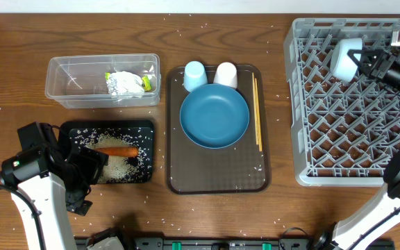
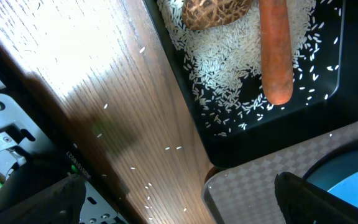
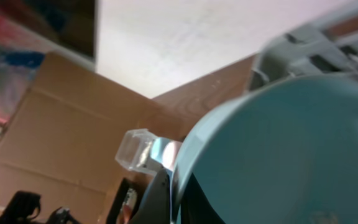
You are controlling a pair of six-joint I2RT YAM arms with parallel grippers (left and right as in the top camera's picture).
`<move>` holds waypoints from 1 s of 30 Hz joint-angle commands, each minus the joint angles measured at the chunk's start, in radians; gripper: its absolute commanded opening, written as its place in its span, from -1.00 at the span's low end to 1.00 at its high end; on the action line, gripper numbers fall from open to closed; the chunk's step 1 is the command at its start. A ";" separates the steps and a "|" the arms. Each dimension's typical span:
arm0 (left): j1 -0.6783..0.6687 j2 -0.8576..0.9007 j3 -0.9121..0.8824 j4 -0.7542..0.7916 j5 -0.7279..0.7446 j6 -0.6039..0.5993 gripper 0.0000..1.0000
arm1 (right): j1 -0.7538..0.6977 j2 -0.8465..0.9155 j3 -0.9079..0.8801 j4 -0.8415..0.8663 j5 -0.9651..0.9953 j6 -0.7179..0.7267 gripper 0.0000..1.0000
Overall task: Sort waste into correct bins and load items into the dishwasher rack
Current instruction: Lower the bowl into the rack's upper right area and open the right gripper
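Observation:
My right gripper [image 1: 364, 64] is shut on the rim of the light-blue bowl [image 1: 344, 59] and holds it tilted over the far part of the grey dishwasher rack [image 1: 353, 139]. The bowl fills the right wrist view [image 3: 291, 149], with my fingers [image 3: 179, 193] clamped on its edge. My left gripper [image 1: 89, 167] is open and empty over the near left of the black tray [image 1: 148, 128]. The tray holds the orange carrot [image 1: 120, 151], the brown lump [image 2: 213, 12] and rice [image 2: 222, 68]. The wrapper [image 1: 125, 83] lies in the clear tub [image 1: 68, 83].
The brown serving tray [image 1: 214, 173] in the middle carries the dark-blue plate [image 1: 214, 117], a light-blue cup [image 1: 194, 75], a white cup [image 1: 226, 74] and chopsticks [image 1: 257, 114] along its right side. Rice grains are scattered on the wooden table.

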 commanded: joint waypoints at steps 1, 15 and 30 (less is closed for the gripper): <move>0.005 0.002 -0.001 -0.003 -0.010 -0.012 0.96 | 0.013 0.013 0.010 0.088 -0.112 0.116 -0.98; 0.005 0.002 -0.001 -0.003 -0.010 -0.012 0.95 | 0.005 0.030 0.010 0.171 -0.121 0.130 -0.98; 0.005 0.002 -0.001 -0.003 -0.010 -0.012 0.96 | -0.026 0.088 0.010 0.177 -0.076 0.130 -0.98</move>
